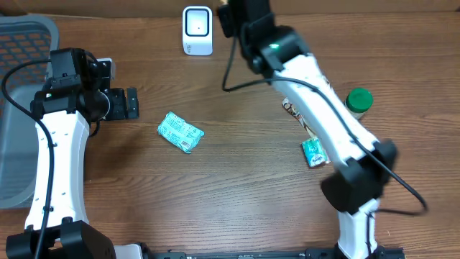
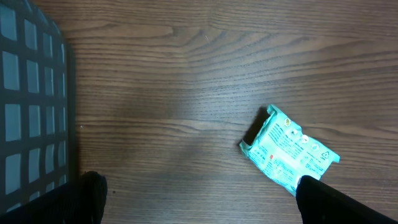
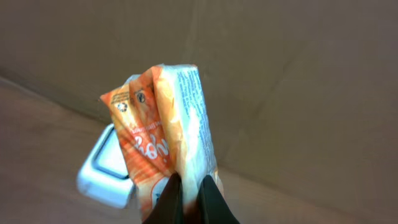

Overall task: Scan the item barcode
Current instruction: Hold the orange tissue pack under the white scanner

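Fingers [image 3: 166, 205] of the right jaws are clamped together on the lower end of an orange packet [image 3: 165, 137], which stands upright above them with its printed face turned to the left of the wrist view. Behind and below the packet in that view is a white scanner [image 3: 106, 173], partly covered by it, with a brown cardboard wall [image 3: 298, 74] beyond. From overhead the scanner [image 1: 197, 30] stands at the far edge of the surface [image 1: 237, 187], near its middle. The right arm [image 1: 316, 108] reaches up to that edge and its wrist ends just right of the scanner. The packet itself is hard to make out from there.

The left jaws stand wide apart and hold nothing; their fingers [image 2: 339, 202] show as dark tips in the bottom corners of the left wrist view. Beyond them a teal packet [image 2: 289, 149] lies flat on the surface, one corner covered in the view by the right-hand tip. Overhead, the teal packet [image 1: 180, 132] lies left of the middle, near the left jaws but apart from them.

A grey basket [image 1: 21, 43] sits along the left edge, up to the far left corner. Toward the right edge lie a second teal packet [image 1: 313, 152], partly under the right arm, and a green-capped bottle [image 1: 359, 101] just beyond the arm.
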Controlling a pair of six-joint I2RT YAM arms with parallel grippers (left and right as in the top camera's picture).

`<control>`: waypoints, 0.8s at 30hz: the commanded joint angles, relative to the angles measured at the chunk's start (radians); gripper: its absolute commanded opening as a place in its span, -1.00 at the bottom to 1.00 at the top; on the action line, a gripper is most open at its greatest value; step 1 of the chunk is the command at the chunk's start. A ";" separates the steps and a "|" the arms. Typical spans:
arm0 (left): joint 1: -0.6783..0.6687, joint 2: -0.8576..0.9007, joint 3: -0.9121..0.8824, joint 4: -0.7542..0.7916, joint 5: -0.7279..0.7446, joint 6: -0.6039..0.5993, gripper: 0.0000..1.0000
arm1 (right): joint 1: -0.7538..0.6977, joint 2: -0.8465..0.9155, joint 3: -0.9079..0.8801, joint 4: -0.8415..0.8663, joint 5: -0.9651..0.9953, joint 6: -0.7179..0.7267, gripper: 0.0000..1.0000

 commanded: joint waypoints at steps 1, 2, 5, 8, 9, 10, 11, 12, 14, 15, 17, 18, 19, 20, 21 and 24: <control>-0.001 0.000 0.007 0.002 0.015 0.026 0.99 | -0.005 0.106 0.005 0.114 0.058 -0.234 -0.92; -0.001 0.000 0.007 0.002 0.015 0.026 0.99 | -0.005 0.140 0.005 0.165 0.050 -0.288 -0.92; -0.001 0.000 0.007 0.002 0.015 0.026 0.99 | -0.001 0.225 0.005 0.283 0.021 -0.430 -0.92; -0.001 0.000 0.007 0.001 0.015 0.026 0.99 | 0.006 0.309 0.005 0.404 0.014 -0.563 -0.92; -0.001 0.000 0.007 0.002 0.015 0.026 0.98 | 0.011 0.329 0.005 0.436 0.013 -0.597 -0.92; -0.001 0.000 0.007 0.001 0.015 0.026 0.99 | 0.015 0.350 0.005 0.460 0.008 -0.627 -0.92; -0.001 0.000 0.007 0.002 0.015 0.026 0.99 | 0.021 0.369 0.005 0.480 0.005 -0.655 -0.92; -0.001 0.000 0.007 0.002 0.015 0.026 0.99 | 0.029 0.389 0.005 0.503 0.006 -0.683 -0.92; -0.001 0.000 0.007 0.002 0.015 0.026 0.99 | 0.040 0.414 0.005 0.527 0.006 -0.724 -0.92; -0.001 0.000 0.007 0.002 0.015 0.026 0.99 | 0.045 0.426 0.005 0.542 0.006 -0.737 -0.92; -0.001 0.000 0.007 0.002 0.015 0.026 0.99 | 0.045 0.436 0.005 0.564 0.006 -0.735 -0.92; -0.001 0.000 0.007 0.002 0.015 0.026 0.99 | 0.045 0.437 0.005 0.569 0.003 -0.735 -0.92; -0.001 0.000 0.007 0.002 0.015 0.026 0.99 | 0.045 0.438 0.005 0.569 -0.007 -0.734 -0.92; -0.001 0.000 0.007 0.002 0.015 0.026 0.99 | 0.045 0.438 0.005 0.570 -0.014 -0.734 -0.92; -0.001 0.000 0.007 0.001 0.015 0.026 0.99 | 0.045 0.438 0.005 0.572 -0.018 -0.733 -0.92; -0.001 0.000 0.007 0.002 0.015 0.026 0.99 | 0.045 0.438 0.005 0.575 -0.020 -0.732 -0.92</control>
